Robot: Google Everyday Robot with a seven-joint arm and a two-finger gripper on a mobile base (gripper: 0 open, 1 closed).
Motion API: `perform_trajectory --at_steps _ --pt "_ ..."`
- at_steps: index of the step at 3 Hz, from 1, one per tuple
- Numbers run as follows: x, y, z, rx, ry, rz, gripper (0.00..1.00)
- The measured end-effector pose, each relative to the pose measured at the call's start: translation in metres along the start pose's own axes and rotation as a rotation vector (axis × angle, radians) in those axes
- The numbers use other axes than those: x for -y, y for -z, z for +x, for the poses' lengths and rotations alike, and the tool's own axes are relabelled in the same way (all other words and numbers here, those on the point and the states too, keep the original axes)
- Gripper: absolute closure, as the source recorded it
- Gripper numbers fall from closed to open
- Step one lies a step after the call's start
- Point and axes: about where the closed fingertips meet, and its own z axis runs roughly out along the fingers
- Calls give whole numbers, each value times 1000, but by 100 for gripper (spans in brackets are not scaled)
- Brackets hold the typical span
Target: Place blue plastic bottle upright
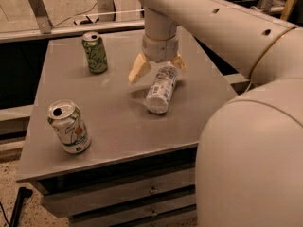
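The blue plastic bottle lies on its side on the grey table, right of centre, its bottom end toward me. Its label is pale blue-white; its cap end is hidden under the gripper. My gripper hangs from the arm just over the far end of the bottle. It is open: the left fingertip stands left of the bottle and the right one at its right side. Nothing is held.
A green-and-white soda can stands upright at the back left. A second opened can stands at the front left. Drawers sit under the tabletop. My large arm body fills the right side of the view.
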Motion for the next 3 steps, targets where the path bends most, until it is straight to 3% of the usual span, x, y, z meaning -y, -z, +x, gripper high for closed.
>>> perform_trajectory --at_steps 1,2,3 --pt "5 1 1 1 -154 43 0" --pt "11 5 1 1 -226 83 0" --pt "11 -2 -2 -18 -212 58 26"
